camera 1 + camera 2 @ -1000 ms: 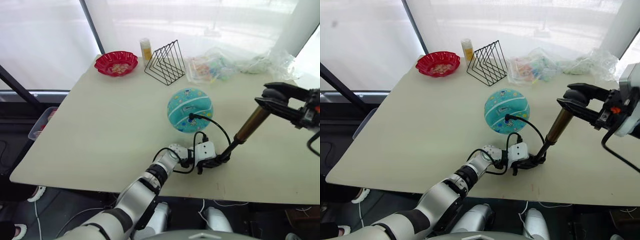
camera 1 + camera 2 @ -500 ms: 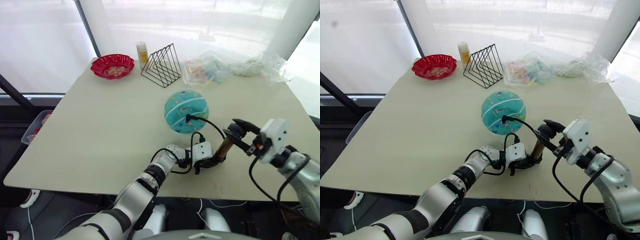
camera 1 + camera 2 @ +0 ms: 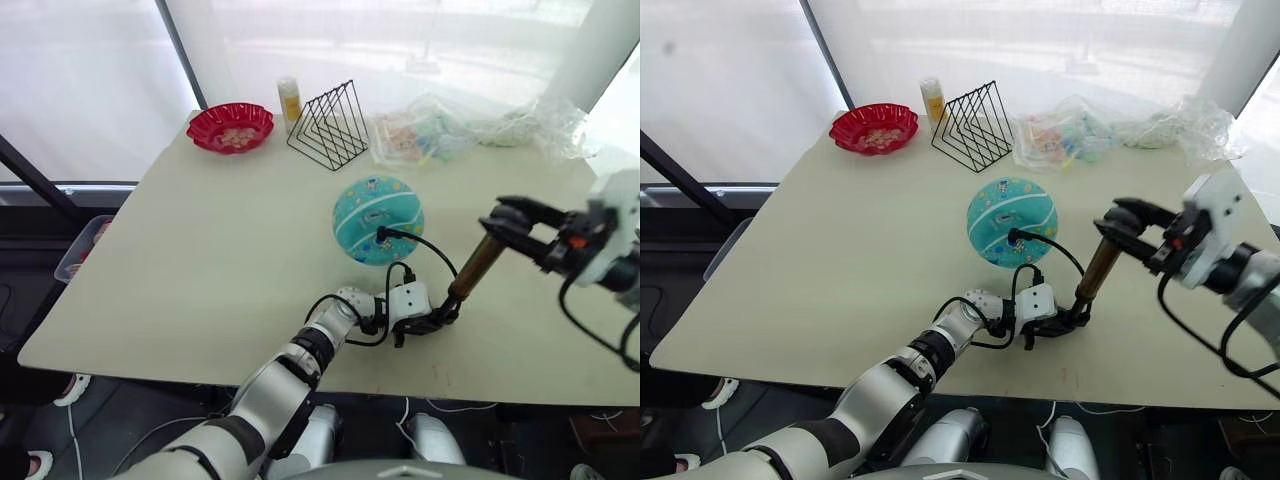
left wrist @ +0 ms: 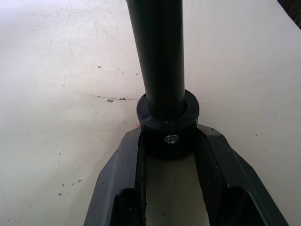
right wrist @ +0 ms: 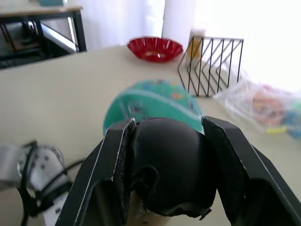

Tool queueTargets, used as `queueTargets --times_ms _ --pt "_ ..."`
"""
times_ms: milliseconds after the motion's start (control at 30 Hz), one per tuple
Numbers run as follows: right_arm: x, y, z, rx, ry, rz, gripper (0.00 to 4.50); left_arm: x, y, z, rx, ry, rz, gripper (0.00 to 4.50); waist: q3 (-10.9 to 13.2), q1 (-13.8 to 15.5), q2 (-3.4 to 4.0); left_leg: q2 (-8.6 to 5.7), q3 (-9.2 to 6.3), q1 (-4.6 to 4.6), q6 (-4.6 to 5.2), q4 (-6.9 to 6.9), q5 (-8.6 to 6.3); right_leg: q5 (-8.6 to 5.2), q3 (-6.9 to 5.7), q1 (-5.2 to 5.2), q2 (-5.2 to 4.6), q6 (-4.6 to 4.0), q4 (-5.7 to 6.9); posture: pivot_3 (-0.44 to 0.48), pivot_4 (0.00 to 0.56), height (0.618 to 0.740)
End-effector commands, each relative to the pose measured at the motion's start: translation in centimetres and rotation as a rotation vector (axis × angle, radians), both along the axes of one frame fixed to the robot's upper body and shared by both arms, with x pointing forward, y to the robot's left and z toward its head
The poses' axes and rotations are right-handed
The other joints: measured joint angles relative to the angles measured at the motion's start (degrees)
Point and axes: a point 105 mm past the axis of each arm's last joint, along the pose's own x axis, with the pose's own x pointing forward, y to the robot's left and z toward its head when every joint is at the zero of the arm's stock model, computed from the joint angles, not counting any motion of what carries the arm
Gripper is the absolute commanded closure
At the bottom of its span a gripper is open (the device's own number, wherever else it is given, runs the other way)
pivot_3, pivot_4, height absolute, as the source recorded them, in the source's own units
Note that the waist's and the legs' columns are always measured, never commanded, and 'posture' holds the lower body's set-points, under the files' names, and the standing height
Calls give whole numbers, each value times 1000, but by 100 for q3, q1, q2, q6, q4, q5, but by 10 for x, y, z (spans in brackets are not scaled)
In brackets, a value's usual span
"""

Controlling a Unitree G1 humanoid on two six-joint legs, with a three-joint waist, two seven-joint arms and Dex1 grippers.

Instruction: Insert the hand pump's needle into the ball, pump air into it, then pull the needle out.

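Observation:
The teal ball (image 3: 377, 218) with white stripes rests mid-table. A thin black hose (image 3: 432, 248) arcs from a spot on the ball's front down to the hand pump (image 3: 475, 270); the needle is hidden at the ball's surface. The bronze pump leans up to the right. Its black base cap (image 4: 168, 123) sits on the table with my left gripper (image 3: 441, 318) shut on it. At the pump's top, my right gripper (image 3: 513, 226) is shut on the black handle (image 5: 169, 165), to the right of the ball (image 5: 150, 102).
At the table's far side stand a red scalloped bowl (image 3: 232, 126), a small yellow bottle (image 3: 291, 98) and a black wire rack (image 3: 330, 125). Crumpled clear plastic bags (image 3: 440, 130) lie further right. The table's front edge (image 3: 300, 375) runs just below my left arm.
My right gripper pushed the pump handle down towards the base half a second ago, then raised it again. The left gripper and ball stayed put. The camera shifted a little.

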Motion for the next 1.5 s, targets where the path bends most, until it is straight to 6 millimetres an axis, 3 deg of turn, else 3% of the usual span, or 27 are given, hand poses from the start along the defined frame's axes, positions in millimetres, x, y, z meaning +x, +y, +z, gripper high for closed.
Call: queueTargets --times_ms 33,133,267,400,533,767,933,1033,1233,1500 --pt "-24 -8 74 27 -222 19 2603 -33 44 -72 277 191 21 3430 8 -2 4 -5 6 -4 1 2 0 1 4 -4 -7 1 0 0 150 740" --pt "-30 -11 94 36 -249 14 2603 -33 44 -72 277 190 20 3430 16 0 -1 -7 6 -4 1 2 -1 0 2 -5 -10 2 -1 0 150 740" --pt "-31 -14 95 27 -234 4 2603 -33 45 -72 277 189 18 3430 23 11 4 -7 8 -17 2 4 0 -7 1 -18 -13 14 -1 0 150 740" --pt "-21 -10 51 -34 -133 -20 2603 -33 45 -72 278 188 18 3430 17 47 -3 -7 7 -19 2 2 0 2 1 -21 -11 0 -1 0 150 740" --pt "-10 -2 -30 -64 -2 -66 2603 -32 45 -71 276 187 21 3430 -32 41 -61 -3 6 3 1 -10 -1 -15 2 -12 -2 26 3 0 150 740" --pt "-4 6 -95 -109 42 -62 2603 -31 46 -71 279 184 23 3430 -73 -96 -74 5 11 43 -24 -4 -15 -26 11 27 6 44 7 0 150 740" --pt "2 6 -130 -120 53 -91 2603 -31 46 -71 280 183 27 3430 -85 -97 -82 7 8 52 -23 -7 -14 -26 15 32 13 42 8 0 150 740" --pt "3 9 -118 -87 15 -78 2603 -31 45 -71 278 185 28 3430 -80 -93 -68 5 12 53 -22 -6 -13 -26 23 32 13 42 9 0 150 740" --pt "1 -1 -61 -37 -75 -58 2603 -31 46 -71 278 186 30 3430 -62 -72 -46 3 12 48 -23 -5 -14 -26 28 29 12 42 10 0 150 740" --pt "-17 -12 41 -22 -236 -2 2603 -32 43 -71 279 184 13 3430 -6 -30 -16 -9 10 16 -2 3 -2 -25 24 7 -1 41 9 0 150 740"
